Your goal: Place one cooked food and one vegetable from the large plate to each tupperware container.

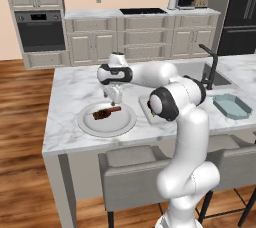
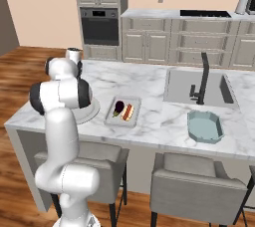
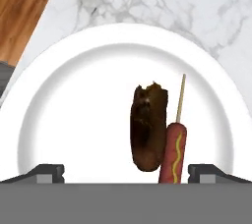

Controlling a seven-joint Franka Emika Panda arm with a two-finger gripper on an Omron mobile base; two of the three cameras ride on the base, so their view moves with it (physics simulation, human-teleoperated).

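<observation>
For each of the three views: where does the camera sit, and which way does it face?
Left base view: behind the arm's left, facing the island; arm rises lower right, gripper open over the large plate.
Right base view: behind its right; arm lower left; grey container, teal container.
Hand view: looking down; corn dog and a dark brown food.
Both base views share the teal container.

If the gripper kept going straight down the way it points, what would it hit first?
Most likely the dark brown oblong food and the corn dog on a stick beside it, lying between the open gripper fingertips on the wide pale plate; depth is unclear.
</observation>
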